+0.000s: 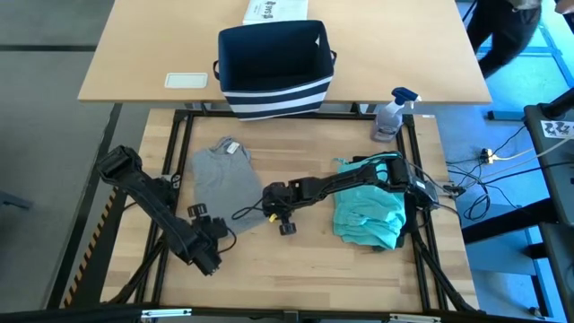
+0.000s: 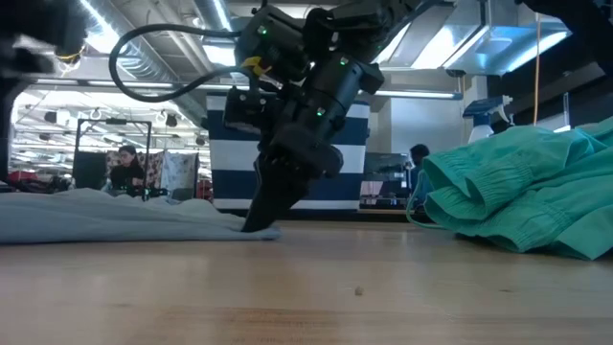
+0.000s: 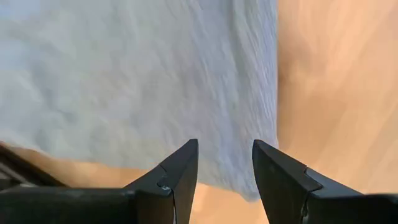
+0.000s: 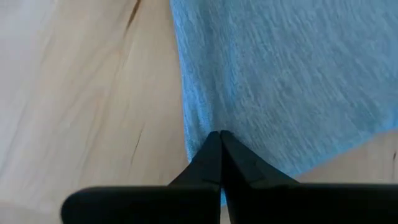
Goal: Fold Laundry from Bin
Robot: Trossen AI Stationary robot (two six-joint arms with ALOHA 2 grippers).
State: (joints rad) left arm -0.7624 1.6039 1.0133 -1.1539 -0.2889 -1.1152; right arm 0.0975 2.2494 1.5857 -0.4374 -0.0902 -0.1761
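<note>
The right gripper (image 1: pixel 266 199) is pressed together at the grey shirt's (image 1: pixel 221 175) 4 o'clock corner; the left gripper (image 1: pixel 220 228), fingers apart, holds nothing at 6 o'clock.

no legible text, label or sign anywhere

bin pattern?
Navy bin with white stripes round the base; clearest in the high view.

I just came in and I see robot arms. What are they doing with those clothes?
They're folding laundry. The right hand is shut, pinching the edge of the grey T-shirt lying flat on the wooden table. The left hand sits half open near the shirt's bottom edge, holding nothing. A teal piece lies crumpled on the right, and the bin stands behind.
</note>
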